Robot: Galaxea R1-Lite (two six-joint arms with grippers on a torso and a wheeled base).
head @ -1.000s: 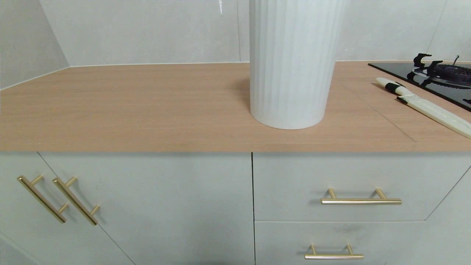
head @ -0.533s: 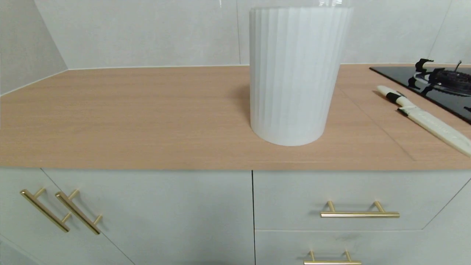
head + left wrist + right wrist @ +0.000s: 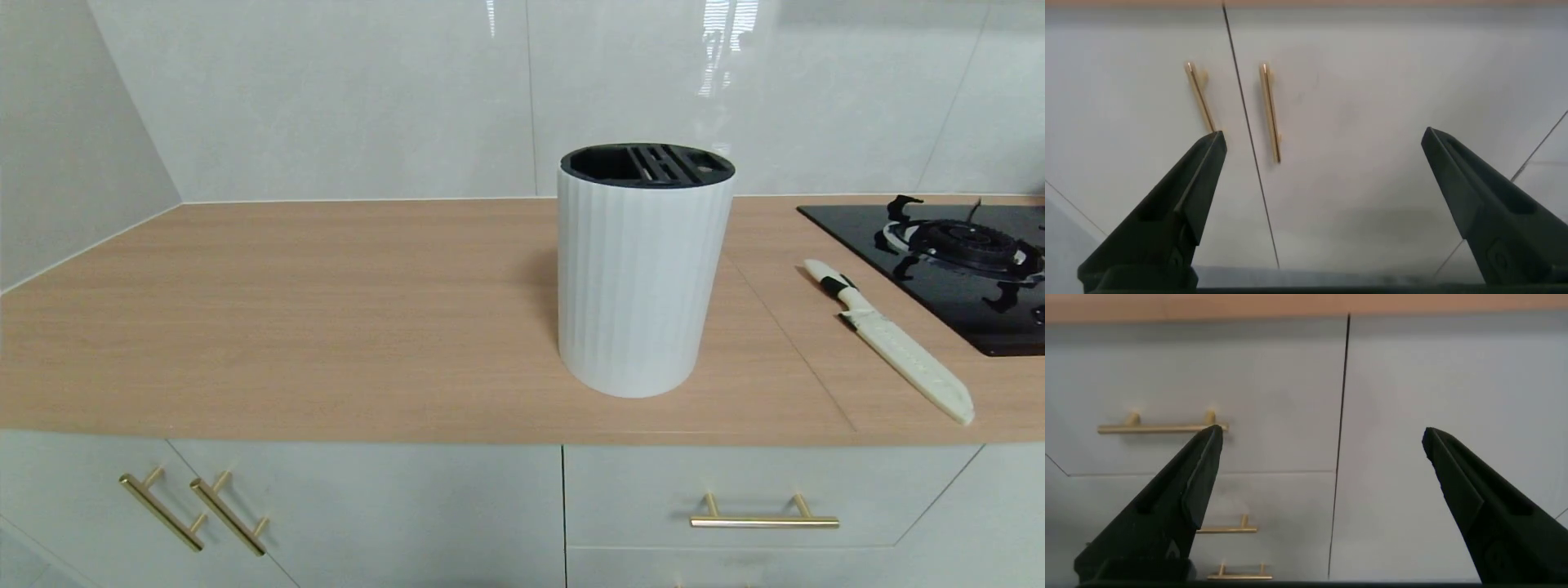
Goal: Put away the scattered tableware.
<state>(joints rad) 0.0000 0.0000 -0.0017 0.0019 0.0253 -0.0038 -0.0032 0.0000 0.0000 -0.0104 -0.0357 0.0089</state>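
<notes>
A cream knife (image 3: 891,343) with a black band on its handle lies flat on the wooden counter (image 3: 326,327), at the right beside the hob. A tall white ribbed knife holder (image 3: 639,269) with a black slotted top stands upright at the counter's middle, apart from the knife. My left gripper (image 3: 1323,147) is open, down in front of the pale cupboard doors with two gold handles (image 3: 1270,110). My right gripper (image 3: 1323,445) is open too, facing the drawer fronts below the counter edge. Nothing sits between either pair of fingers.
A black gas hob (image 3: 955,261) with a burner grate occupies the counter's far right. Tiled walls close the back and left. Below are cupboard doors with gold bar handles (image 3: 196,510) and drawers with a gold handle (image 3: 763,519).
The head camera has tilted or risen, so the whole scene sits lower in the picture and the holder's black top now shows. The knife and holder have not moved on the counter.
</notes>
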